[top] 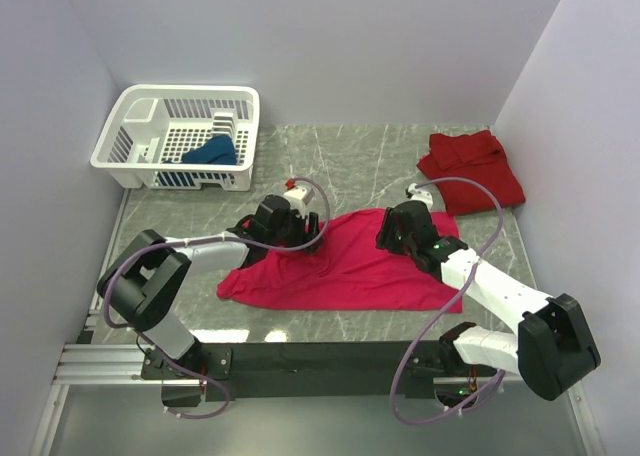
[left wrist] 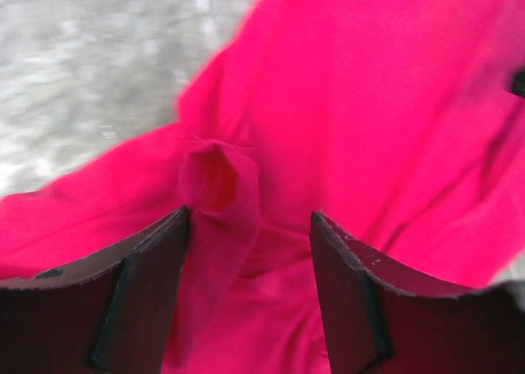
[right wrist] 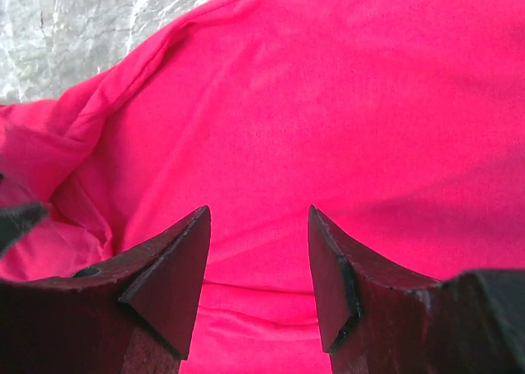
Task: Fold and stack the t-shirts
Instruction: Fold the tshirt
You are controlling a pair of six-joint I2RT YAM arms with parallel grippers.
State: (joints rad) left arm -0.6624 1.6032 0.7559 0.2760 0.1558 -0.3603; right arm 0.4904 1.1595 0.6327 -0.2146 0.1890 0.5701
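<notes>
My left gripper (left wrist: 250,216) is released, jaws apart astride a puckered fold of the magenta shirt (top: 350,273), at its 10 o'clock edge. My right gripper (right wrist: 258,212) is released too, jaws spread over flat cloth near the shirt's 1 o'clock corner. That shirt lies spread mid-table (top: 350,156). The red shirt (top: 470,166) sits folded at 2 o'clock, and the blue shirt (top: 210,153) lies in the basket (top: 130,111) at 10 o'clock

the left arm (top: 200,248) and right arm (top: 490,288) reach forward from the near edge, wrists tipped down and turned in toward each other. the left gripper (left wrist: 250,226) seems to have its jaws apart, though that view is blurred; the right gripper (right wrist: 258,218) has its jaws plainly apart
</notes>
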